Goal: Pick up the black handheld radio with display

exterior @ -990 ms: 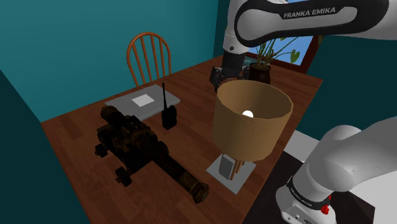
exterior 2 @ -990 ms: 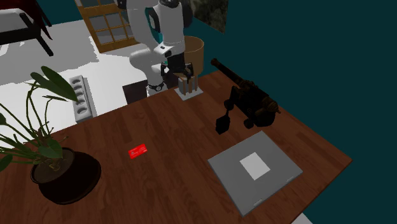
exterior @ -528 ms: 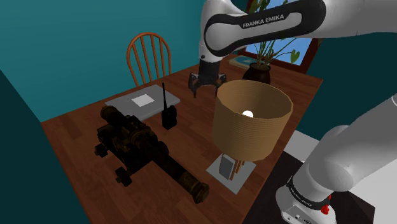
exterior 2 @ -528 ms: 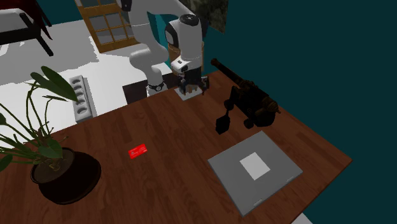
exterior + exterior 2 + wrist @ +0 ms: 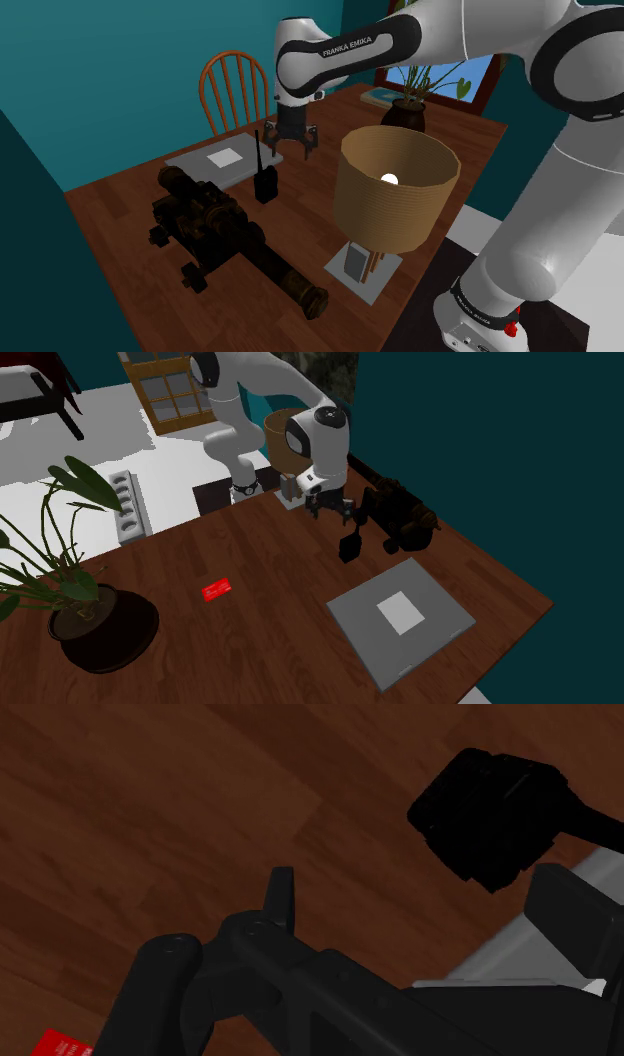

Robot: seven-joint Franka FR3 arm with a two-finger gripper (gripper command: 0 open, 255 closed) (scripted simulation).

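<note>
Over wooden table (image 5: 110,195), swings away from lampshade (image 5: 395,190) to hover nearly above black handheld radio (image 5: 265,186), upright mid-table beside grey mat (image 5: 190,160); holds gripper (image 5: 292,150) spread, empty; likely leaves only descent and closing.

In the wrist view the radio (image 5: 490,814) is a flat black shape, no detail legible; what may be its antenna (image 5: 600,826) runs off the edge. The card (image 5: 60,1046) is cut off too. The arm (image 5: 320,437) hides part of the lamp (image 5: 275,432) in the second exterior view; the plant (image 5: 100,637) is cropped.
</note>
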